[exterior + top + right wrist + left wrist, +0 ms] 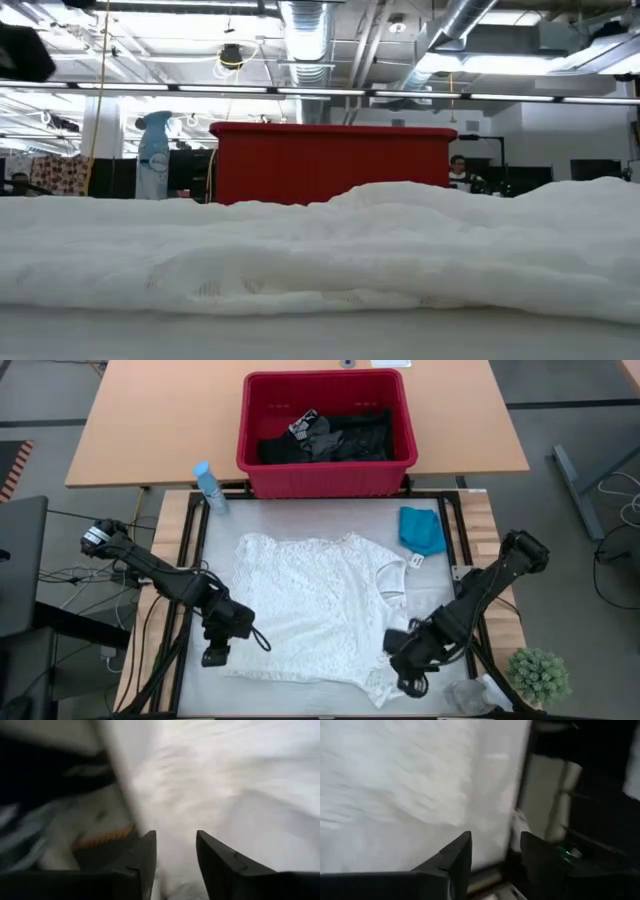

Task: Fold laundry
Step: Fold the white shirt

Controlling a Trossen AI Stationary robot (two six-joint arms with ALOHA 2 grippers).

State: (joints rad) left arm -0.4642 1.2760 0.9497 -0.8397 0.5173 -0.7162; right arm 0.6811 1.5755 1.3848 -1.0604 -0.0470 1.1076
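Grey table mat [300, 695] is lying under the white top [318, 605], which is spreading flat across its middle. Beyond the top's far edge, the red basket [325, 465] is holding dark clothes [330, 435]. Near the top's far right corner, the teal garment [422, 530] is sitting bunched. At the top's near left corner, the left gripper [215, 656] is hovering with fingers apart. At the top's near right corner, the right gripper [412, 684] is hanging over the hem, fingers apart, gripping nothing.
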